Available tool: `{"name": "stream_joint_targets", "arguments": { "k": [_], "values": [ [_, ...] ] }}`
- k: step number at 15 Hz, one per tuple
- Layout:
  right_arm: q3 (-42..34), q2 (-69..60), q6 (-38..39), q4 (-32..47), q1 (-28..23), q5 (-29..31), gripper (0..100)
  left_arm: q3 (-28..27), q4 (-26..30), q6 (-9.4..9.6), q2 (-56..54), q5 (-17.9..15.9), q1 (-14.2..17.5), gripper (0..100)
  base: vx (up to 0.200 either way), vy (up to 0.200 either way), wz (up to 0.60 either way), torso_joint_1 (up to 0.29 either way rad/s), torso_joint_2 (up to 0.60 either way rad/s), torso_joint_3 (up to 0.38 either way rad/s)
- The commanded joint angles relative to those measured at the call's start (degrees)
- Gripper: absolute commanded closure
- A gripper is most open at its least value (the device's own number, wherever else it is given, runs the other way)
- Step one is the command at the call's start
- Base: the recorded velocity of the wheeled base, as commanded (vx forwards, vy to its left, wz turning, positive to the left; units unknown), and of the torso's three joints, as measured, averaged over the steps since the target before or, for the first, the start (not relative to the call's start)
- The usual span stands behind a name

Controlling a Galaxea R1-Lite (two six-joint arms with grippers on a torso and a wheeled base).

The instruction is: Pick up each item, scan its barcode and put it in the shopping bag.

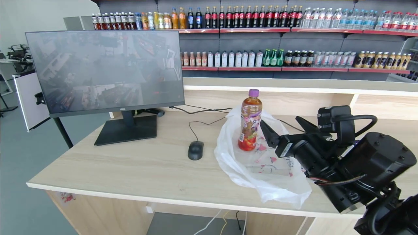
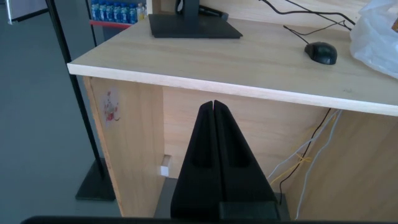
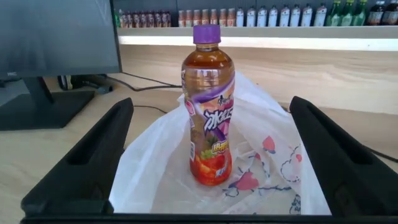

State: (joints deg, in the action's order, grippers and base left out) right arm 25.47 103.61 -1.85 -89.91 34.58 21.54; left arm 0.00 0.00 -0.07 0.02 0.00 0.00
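your right gripper (image 1: pixel 281 124) is sitting wide open, holding nothing. the bottle (image 1: pixel 250 120) is standing tall on the shopping bag (image 1: pixel 261 166), straight ahead of it. your left gripper (image 2: pixel 214 109) is hanging closed, empty, much farther off.

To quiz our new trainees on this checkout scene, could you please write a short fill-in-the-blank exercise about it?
1. The amber drink bottle standing upright on the white plastic bag has a ____ cap.
2. The right gripper, facing the bottle, is ____.
3. The left gripper, held low in front of the light wooden counter, is ____.

Missing words: purple; open; shut.
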Motion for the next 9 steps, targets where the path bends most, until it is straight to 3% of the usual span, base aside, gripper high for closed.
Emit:
{"name": "stream_joint_targets", "arguments": {
  "k": [1, 9],
  "values": [
    [-0.3, -0.6, 0.0, -0.1, 0.0, 0.0, 0, 0.0, 0.0, -0.01, 0.0, 0.0, 0.0, 100, 0.000, 0.000, 0.00, 0.000, 0.00, 0.000],
    [-1.5, -1.7, 0.6, -0.1, 0.2, 0.0, 0, 0.0, 0.0, -0.01, 0.0, 0.0, 0.0, 100, 0.000, 0.000, 0.00, 0.000, 0.00, 0.000]
  ]
}}
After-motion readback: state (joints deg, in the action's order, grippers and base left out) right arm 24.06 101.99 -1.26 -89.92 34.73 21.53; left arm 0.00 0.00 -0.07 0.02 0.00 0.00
